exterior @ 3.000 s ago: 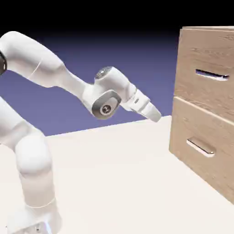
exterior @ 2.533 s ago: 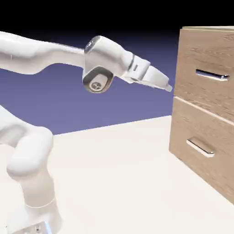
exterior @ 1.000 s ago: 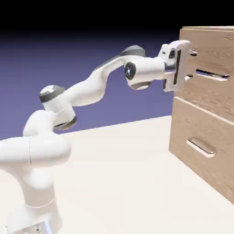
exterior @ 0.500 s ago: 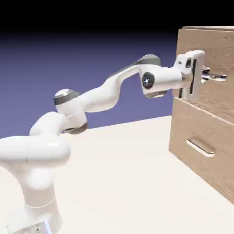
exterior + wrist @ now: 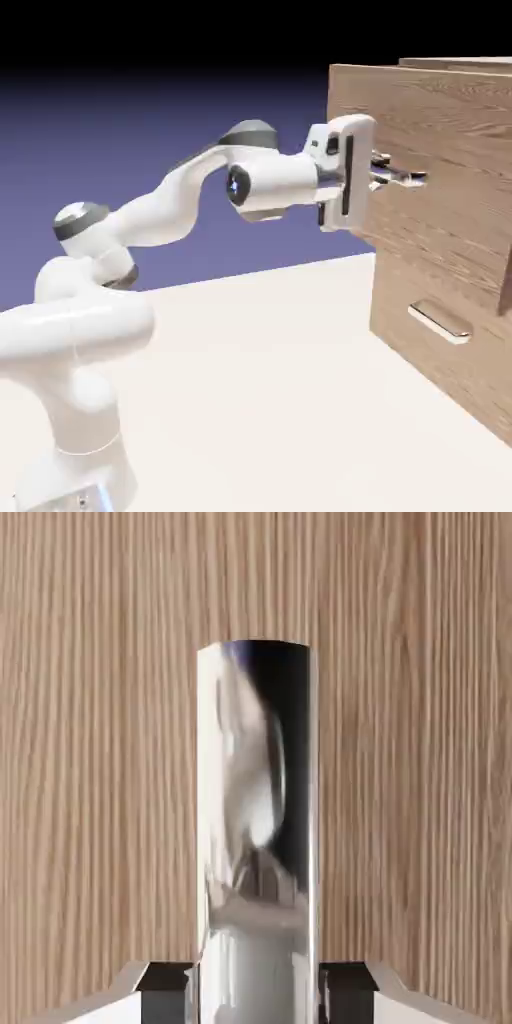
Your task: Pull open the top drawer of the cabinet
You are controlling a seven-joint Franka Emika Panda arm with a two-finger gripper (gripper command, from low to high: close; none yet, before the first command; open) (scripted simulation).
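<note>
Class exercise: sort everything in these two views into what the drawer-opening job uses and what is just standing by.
Used in the job:
- top drawer, partly pulled out
- its silver handle, between the fingers
- gripper, shut on that handle
- cabinet

Standing by:
- lower drawer, closed
- table

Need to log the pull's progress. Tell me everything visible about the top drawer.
The top drawer is a wide light-brown wood-grain panel with a slim silver bar handle. It stands pulled out, its front well proud of the lower drawer, its side showing. The pincer is shut on the handle, one finger either side; in the hand view the mirrored bar fills the middle against the grain.
</note>
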